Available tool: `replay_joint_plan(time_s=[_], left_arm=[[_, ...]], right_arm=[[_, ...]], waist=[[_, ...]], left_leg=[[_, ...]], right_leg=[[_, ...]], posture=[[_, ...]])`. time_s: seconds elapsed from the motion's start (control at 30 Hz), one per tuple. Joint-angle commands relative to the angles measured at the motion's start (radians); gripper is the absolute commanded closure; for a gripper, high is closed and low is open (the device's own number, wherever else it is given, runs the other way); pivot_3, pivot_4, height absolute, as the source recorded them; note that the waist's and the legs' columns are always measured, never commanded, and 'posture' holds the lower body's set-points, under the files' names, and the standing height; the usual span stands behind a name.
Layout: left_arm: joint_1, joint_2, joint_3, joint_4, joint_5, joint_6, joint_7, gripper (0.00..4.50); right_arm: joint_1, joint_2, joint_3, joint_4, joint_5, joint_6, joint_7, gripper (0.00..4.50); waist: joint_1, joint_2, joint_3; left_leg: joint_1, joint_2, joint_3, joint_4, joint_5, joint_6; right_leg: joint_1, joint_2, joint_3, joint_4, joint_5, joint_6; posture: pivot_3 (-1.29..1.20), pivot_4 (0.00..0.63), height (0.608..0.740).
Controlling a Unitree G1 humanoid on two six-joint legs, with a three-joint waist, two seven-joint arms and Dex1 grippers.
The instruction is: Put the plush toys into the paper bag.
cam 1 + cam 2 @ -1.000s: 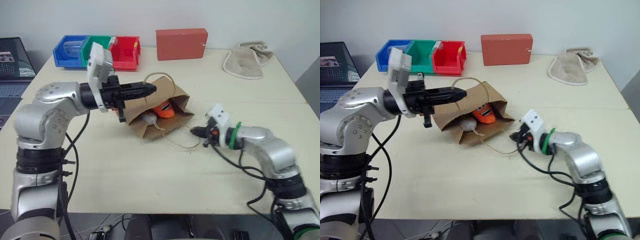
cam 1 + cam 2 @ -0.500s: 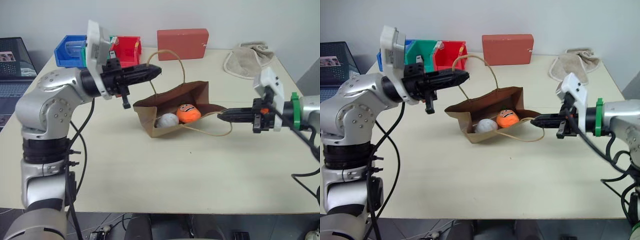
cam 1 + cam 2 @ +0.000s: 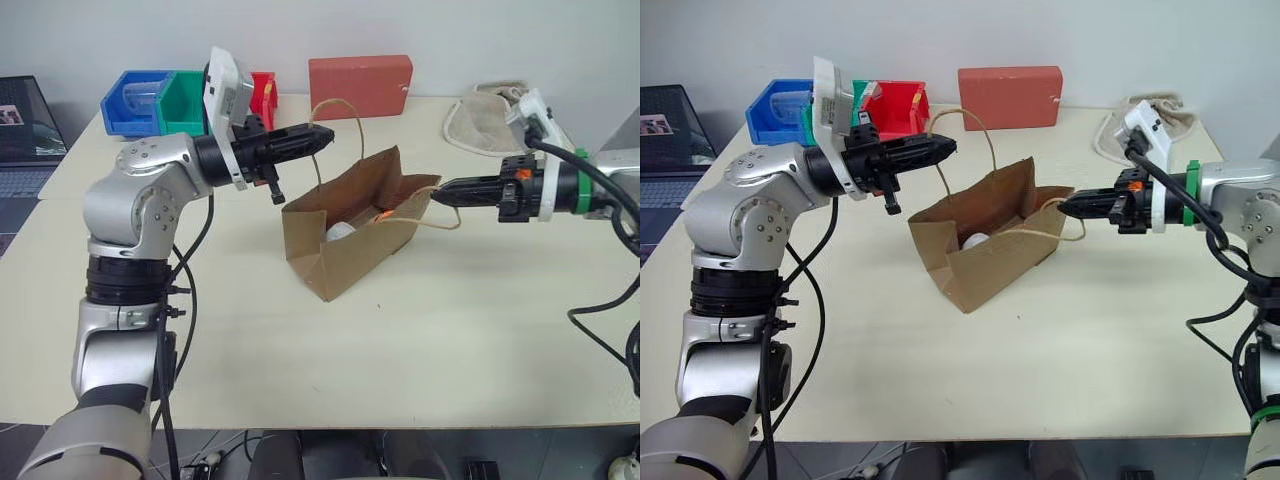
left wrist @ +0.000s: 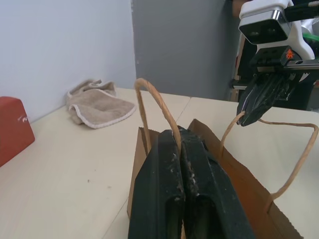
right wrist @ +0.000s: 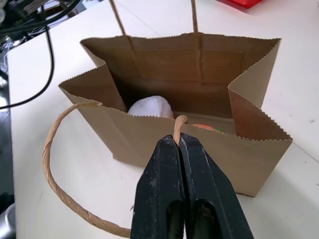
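Note:
The brown paper bag (image 3: 350, 235) stands tilted on the table's middle, held by both loop handles. My left gripper (image 3: 328, 132) is shut on the far handle (image 4: 149, 99), above the bag's back edge. My right gripper (image 3: 436, 191) is shut on the near handle (image 5: 50, 164), at the bag's right side. Both plush toys lie inside the bag. The white one (image 5: 149, 107) shows at the bottom. Only an orange sliver of the carrot (image 5: 207, 128) shows past the front wall. The left wrist view also shows the right gripper (image 4: 251, 112) pinching its handle.
A red rectangular block (image 3: 360, 87) stands at the table's back. Blue, green and red bins (image 3: 160, 100) sit at the back left. A beige folded cloth (image 3: 490, 120) lies at the back right, behind my right arm. A laptop (image 3: 25, 115) is off the left edge.
The bag has gone from lying on its side to standing nearly upright. My right gripper rose with the near handle. My left gripper moved slightly right, still holding the far handle.

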Motion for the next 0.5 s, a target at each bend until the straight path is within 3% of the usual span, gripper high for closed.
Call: replay_joint_plan(time_s=[0.03,0.17,0.3,0.4,0.5], left_arm=[[0.009,0.035,0.037,-0.018,-0.007,0.010,-0.004,4.08],[0.017,0.058,0.049,-0.023,-0.016,0.013,-0.017,2.98],[0.098,0.182,0.044,-0.051,0.052,-0.065,-0.094,1.79],[0.127,0.215,0.088,-0.034,0.040,-0.057,-0.075,0.85],[0.163,0.236,0.111,-0.025,0.052,-0.074,-0.067,0.01]], right_arm=[[-0.052,-0.004,-0.039,0.000,0.002,-0.015,-0.019,3.85],[-0.067,-0.016,-0.045,-0.007,0.012,-0.023,-0.005,2.46],[-0.104,-0.072,-0.094,-0.028,0.019,-0.056,0.019,1.03],[-0.089,-0.122,-0.122,-0.013,-0.007,-0.103,0.018,0.00],[-0.039,-0.165,-0.153,-0.032,-0.001,-0.140,0.039,0.00]], waist=[[0.000,0.000,0.000],[0.000,0.001,0.000],[-0.004,0.003,0.002],[0.000,0.004,0.002],[0.004,0.003,0.002]], left_leg=[[0.000,0.000,0.000,0.000,0.000,0.000],[-0.001,0.000,0.000,0.000,0.000,0.000],[-0.001,0.000,0.000,0.000,0.000,0.000],[-0.001,0.000,0.001,-0.002,0.000,0.000],[-0.001,0.000,0.001,-0.001,0.000,0.000]], right_leg=[[0.000,0.000,0.000,0.000,0.000,0.000],[-0.001,0.000,0.000,0.000,0.000,0.000],[-0.001,0.000,0.000,0.000,0.000,0.000],[-0.002,0.000,0.000,0.000,0.000,0.000],[-0.002,0.000,0.000,0.000,0.000,0.000]], posture=[[0.00,0.150,0.740],[0.00,0.150,0.740],[0.00,0.150,0.740],[0.00,0.150,0.740],[0.00,0.150,0.740]])
